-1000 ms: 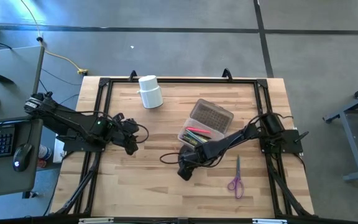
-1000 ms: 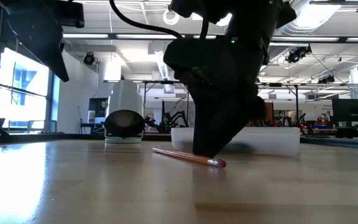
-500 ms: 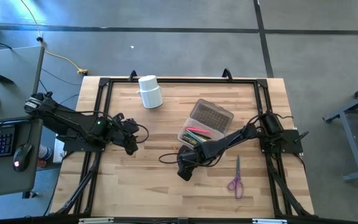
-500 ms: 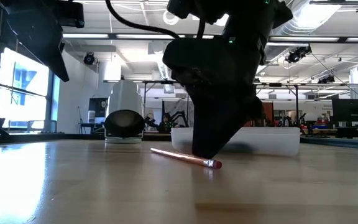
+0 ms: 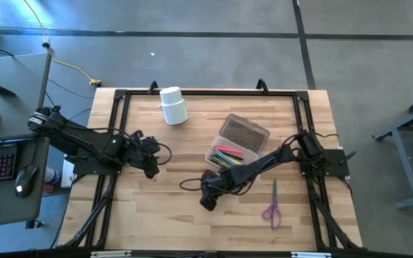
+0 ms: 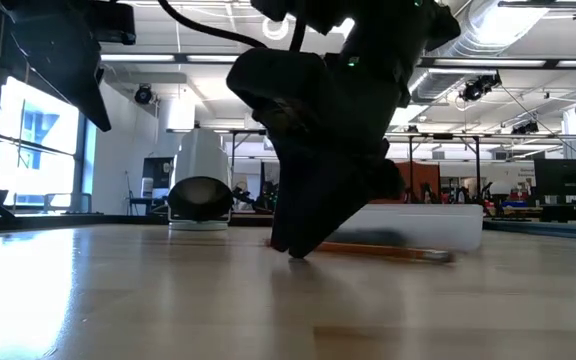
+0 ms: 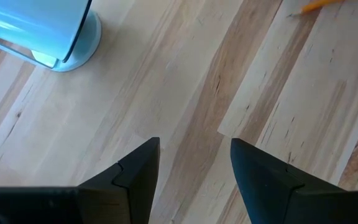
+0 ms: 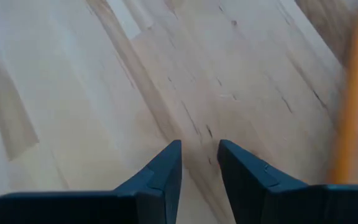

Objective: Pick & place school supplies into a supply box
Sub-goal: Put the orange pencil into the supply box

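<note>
Though hidden overhead — orange pencil [image 6: 388, 250] beside right gripper [image 6: 293, 248]

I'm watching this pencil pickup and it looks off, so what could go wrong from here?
The right gripper is at the tabletop with its jaws nearly shut on nothing, while the orange pencil lies off to one side, so a lift would probably come up empty. The pencil looks blurred; it may be rolling further out of line.

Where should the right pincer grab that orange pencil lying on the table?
Grip the orange pencil mid-shaft, coming straight down with the fingers across its width. It lies flat and thin on the table, beside the right pincer, so only top access works.
</note>
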Tool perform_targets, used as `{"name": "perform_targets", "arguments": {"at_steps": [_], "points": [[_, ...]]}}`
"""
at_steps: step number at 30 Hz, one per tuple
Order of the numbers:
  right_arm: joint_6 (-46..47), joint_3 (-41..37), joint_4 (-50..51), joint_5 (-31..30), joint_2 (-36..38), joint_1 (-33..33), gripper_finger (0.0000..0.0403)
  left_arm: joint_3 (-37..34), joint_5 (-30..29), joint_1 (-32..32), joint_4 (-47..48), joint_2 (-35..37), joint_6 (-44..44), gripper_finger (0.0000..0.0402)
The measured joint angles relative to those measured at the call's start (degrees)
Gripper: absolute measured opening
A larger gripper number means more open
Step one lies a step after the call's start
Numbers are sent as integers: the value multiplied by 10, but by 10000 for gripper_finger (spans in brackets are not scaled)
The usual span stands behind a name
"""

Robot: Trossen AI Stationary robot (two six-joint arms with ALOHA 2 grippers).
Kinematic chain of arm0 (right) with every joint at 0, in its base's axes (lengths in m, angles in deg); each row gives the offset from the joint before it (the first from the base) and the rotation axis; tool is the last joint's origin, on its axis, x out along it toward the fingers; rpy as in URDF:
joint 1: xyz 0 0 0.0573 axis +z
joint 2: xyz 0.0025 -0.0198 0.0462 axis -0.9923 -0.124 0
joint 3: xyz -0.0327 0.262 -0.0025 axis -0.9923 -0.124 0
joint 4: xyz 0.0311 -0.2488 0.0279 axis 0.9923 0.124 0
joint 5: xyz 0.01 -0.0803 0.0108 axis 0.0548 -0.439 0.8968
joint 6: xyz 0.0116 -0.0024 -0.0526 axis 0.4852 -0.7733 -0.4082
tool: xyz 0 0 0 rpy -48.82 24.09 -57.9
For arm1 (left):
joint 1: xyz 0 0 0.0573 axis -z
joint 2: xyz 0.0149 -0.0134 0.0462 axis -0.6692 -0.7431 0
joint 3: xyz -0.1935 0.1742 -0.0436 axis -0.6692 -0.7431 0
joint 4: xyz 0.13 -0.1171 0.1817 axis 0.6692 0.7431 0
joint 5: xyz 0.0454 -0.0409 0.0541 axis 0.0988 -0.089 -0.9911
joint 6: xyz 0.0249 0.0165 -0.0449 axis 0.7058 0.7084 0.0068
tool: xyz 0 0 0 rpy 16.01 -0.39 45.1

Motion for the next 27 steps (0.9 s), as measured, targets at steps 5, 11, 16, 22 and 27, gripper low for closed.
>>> {"name": "perform_targets", "arguments": {"at_steps": [5, 11, 16, 22, 27], "points": [[-38, 1, 1, -20, -5, 1, 99, 0, 0, 0, 0, 0, 0, 232], [-96, -2, 11, -19, 13, 0, 99, 0, -1, 0, 0, 0, 0, 232], [-97, -1, 110, -93, 58, -1, 99, 0, -1, 0, 0, 0, 0, 232], [-18, -7, 244, -127, 69, 1, 99, 0, -1, 0, 0, 0, 0, 232], [-19, -33, 240, -127, 68, 9, 99, 0, 0, 0, 0, 0, 0, 232]]}}
